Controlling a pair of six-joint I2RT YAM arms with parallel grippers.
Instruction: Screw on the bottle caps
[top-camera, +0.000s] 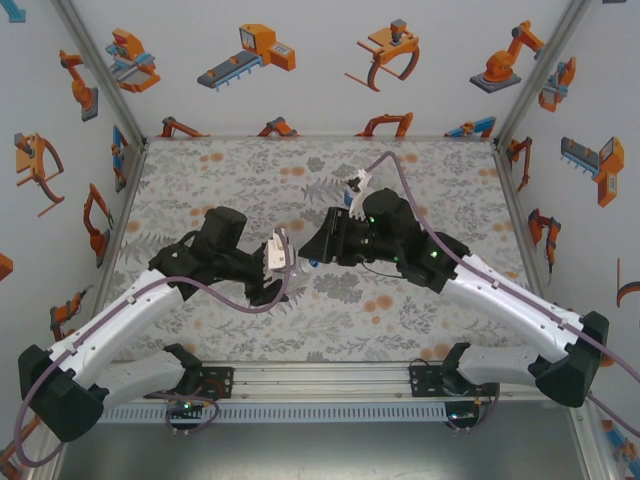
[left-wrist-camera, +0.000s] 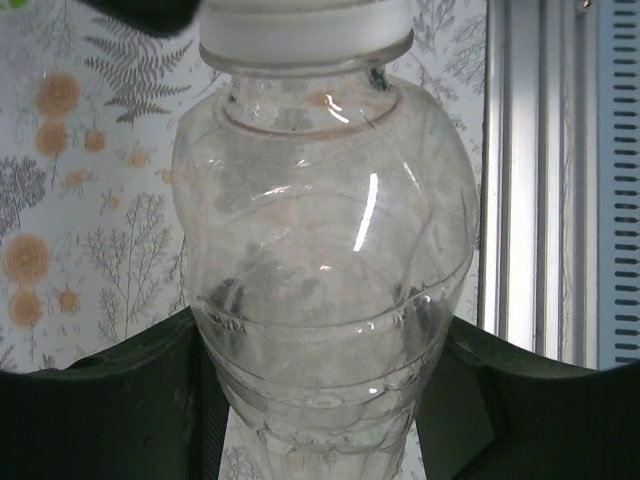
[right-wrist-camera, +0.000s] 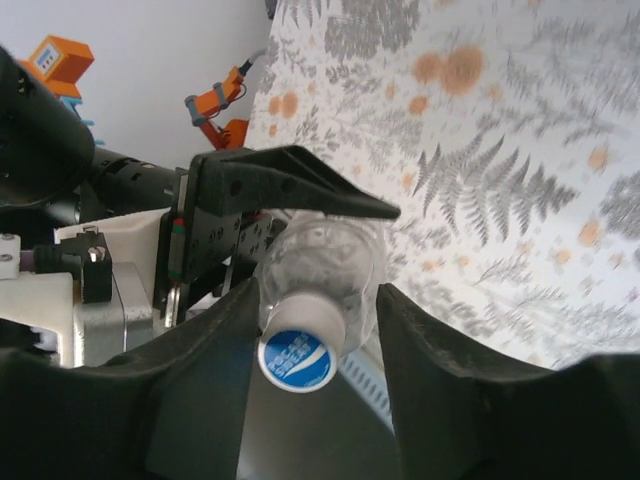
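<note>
**Cap is on the neck, but a few things could bite from here**

The clear bottle (left-wrist-camera: 320, 250) is clamped around its lower body by the left fingers (left-wrist-camera: 100, 420). It's held out sideways over the middle of the table (top-camera: 250, 170), neck aimed at the other arm. The white cap (right-wrist-camera: 297, 358) is seated on the neck, its blue round logo turned toward the right wrist camera. The right fingers (right-wrist-camera: 450, 400) are parted on either side of it. A sliver of gap can be seen on one side, so the cap looks let go rather than pinched.

Guesswork on the risks: how far the cap is threaded can't be told. If it's only perched or cross-threaded, it could be knocked crooked or dropped by an off-centre re-grip. If more twist is applied than the left hold can resist, the whole bottle would get spun instead of the cap. If it's clamped too hard, the wall gets dented and the neck is tilted.

The bottle is thin, glossy plastic, rounded at the shoulder and ringed with ribs lower down, so squashing and slipping are to be expected. The cap is small, smooth-topped and probably stiffer. The fingers are matte black and hard-looking, so not much bite on gloss. The table is covered in a flat fern-and-flower print.
</note>
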